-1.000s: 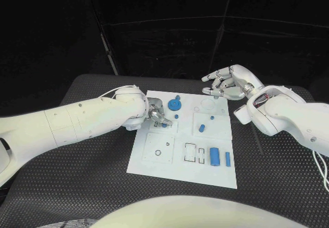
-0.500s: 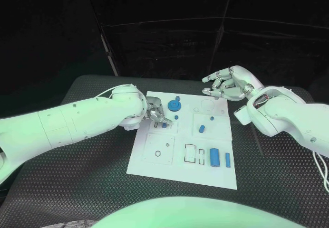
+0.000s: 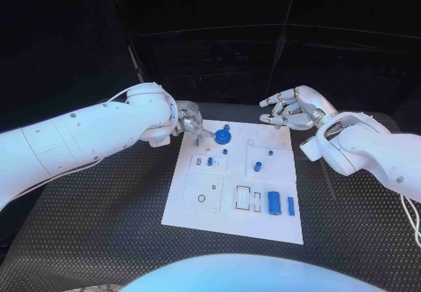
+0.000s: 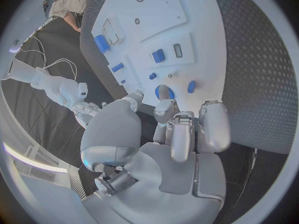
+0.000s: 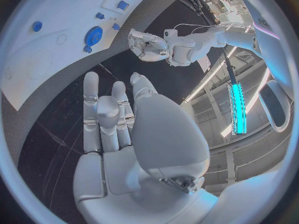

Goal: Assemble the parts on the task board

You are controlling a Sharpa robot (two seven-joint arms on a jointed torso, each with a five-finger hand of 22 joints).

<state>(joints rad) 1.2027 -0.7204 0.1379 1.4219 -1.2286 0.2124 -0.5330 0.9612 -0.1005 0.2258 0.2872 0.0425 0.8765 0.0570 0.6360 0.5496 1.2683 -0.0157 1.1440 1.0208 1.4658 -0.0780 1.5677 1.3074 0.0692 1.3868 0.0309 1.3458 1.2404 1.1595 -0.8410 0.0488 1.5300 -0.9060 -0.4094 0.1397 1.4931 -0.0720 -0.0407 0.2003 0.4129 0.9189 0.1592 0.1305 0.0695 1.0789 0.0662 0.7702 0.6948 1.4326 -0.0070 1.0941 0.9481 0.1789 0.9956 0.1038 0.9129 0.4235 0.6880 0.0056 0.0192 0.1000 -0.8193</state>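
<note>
Black ribbed table [image 3: 105, 207] carries the white task board [image 3: 230, 210] at centre, w/ dark backdrop behind. Parts are spread over the board: a round blue gear-like part [image 3: 222, 135] at the far edge, a small blue peg [image 3: 224, 151] just near of it, a small part [image 3: 210, 161] seated in the left-middle recess beside a pale slot, a short cylinder [image 3: 257, 165] towards the right, and a bigger cylinder [image 3: 274, 202] plus a slim bar [image 3: 291, 205] at the near right. Empty outlined slots are left in the near-left and near-middle plates, so the assembly is judged only partly done.

Left hand [image 3: 187, 123] is held over the board's far-left corner, just left of the gear; fingers are curled loosely inward and nothing is seen gripped in the left wrist view, where fingertips [image 4: 184, 134] hover above the gear [image 4: 164, 91]. This is likely a lift-off pose, kept clear of seated pieces. Right hand [image 3: 292, 108] is parked beyond the far-right corner, off the board, fingers apart and relaxed, nothing held; prob. kept out of the left arm's way.

Vs 1 s ago: left hand is seen raised and drawn back towards the far-left corner, away from the left-middle recess where it was pressed down. The blue part is left in that recess. Right hand is unchanged in place and pose. Other parts are not shifted.
</note>
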